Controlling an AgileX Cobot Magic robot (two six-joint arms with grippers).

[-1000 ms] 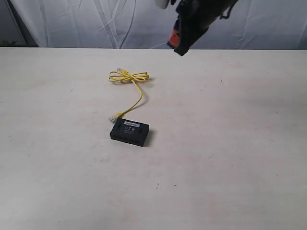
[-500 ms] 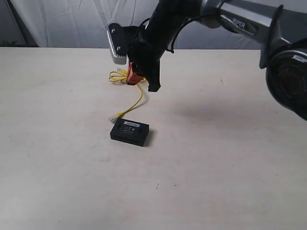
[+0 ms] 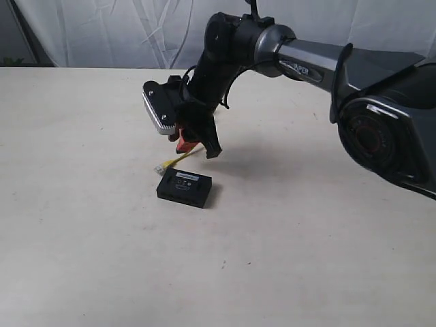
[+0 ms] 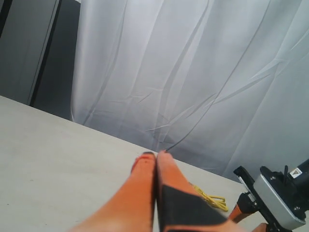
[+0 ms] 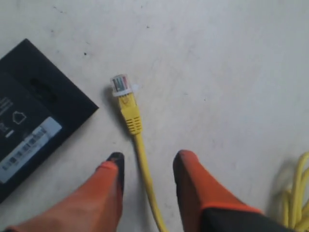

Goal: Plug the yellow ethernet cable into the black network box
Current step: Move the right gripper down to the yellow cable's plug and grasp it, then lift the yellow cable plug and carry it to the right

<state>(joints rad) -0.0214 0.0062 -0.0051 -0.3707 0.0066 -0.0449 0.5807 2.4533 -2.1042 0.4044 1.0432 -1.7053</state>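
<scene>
The black network box (image 3: 184, 187) lies flat on the table, label up, also in the right wrist view (image 5: 29, 121). The yellow ethernet cable (image 5: 142, 159) runs from its clear plug (image 5: 120, 84), which lies beside the box without touching it, back to a bundled loop (image 5: 297, 193). My right gripper (image 5: 147, 162) is open and straddles the cable just behind the plug; its orange fingers (image 5: 113, 166) do not touch the cord. In the exterior view the right gripper (image 3: 197, 150) hangs low over the cable, hiding the loop. The left gripper (image 4: 155, 155) is shut on nothing, far from the box.
The pale table (image 3: 306, 238) stretches wide around the box. A white curtain (image 3: 102, 34) hangs behind the table's far edge. The right arm's silver wrist camera (image 3: 155, 109) sits just above the cable. In the left wrist view the cable loop (image 4: 212, 199) shows.
The right arm has come down from the top of the view and moved left and nearer, ending low over the cable by the plug. Cable and box have not moved.
</scene>
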